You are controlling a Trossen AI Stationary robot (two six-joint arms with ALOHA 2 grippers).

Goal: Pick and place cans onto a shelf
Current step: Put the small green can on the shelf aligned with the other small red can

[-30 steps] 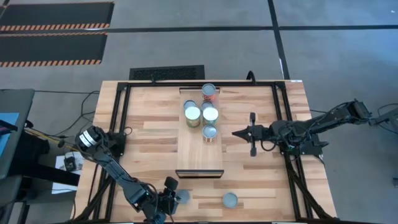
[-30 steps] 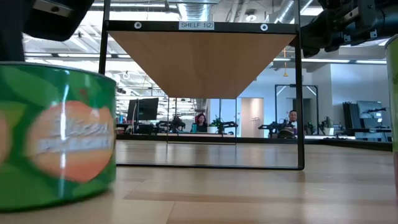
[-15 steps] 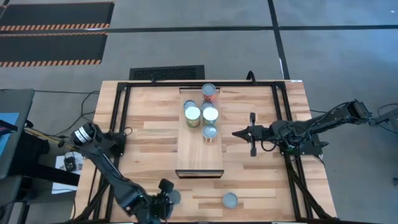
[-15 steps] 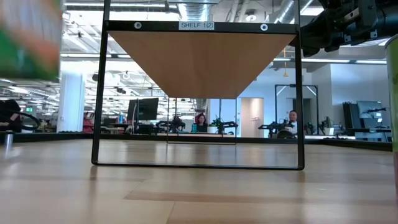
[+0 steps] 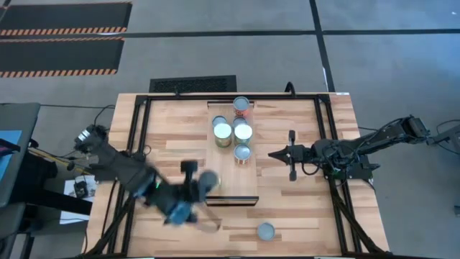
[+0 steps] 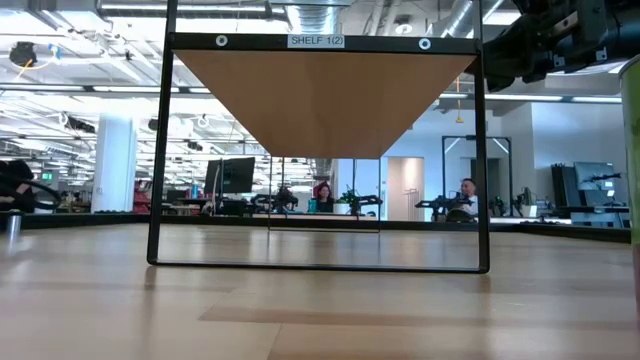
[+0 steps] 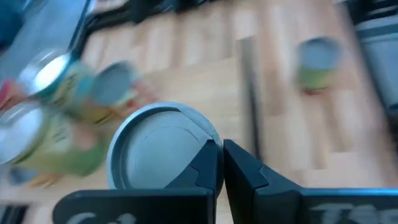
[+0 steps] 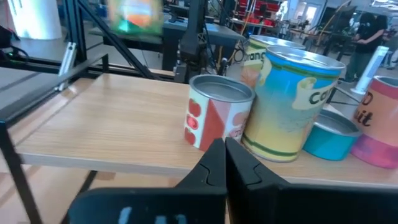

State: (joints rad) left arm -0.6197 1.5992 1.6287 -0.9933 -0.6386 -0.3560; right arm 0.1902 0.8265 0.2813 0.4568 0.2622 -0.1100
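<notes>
A grey-topped can (image 5: 208,180) sits gripped in the left claw (image 5: 194,185), just off the shelf's (image 5: 230,180) front-left corner. 6 cans (image 5: 233,131) crowd the shelf's far end; 1 can (image 5: 266,231) stands on the table (image 5: 302,208) before the shelf. The right claw (image 5: 277,153), fingers together, hovers right of the shelf.

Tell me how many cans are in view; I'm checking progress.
8: six cans on the shelf at its far end, one on the tabletop, one carried by the left gripper.
</notes>
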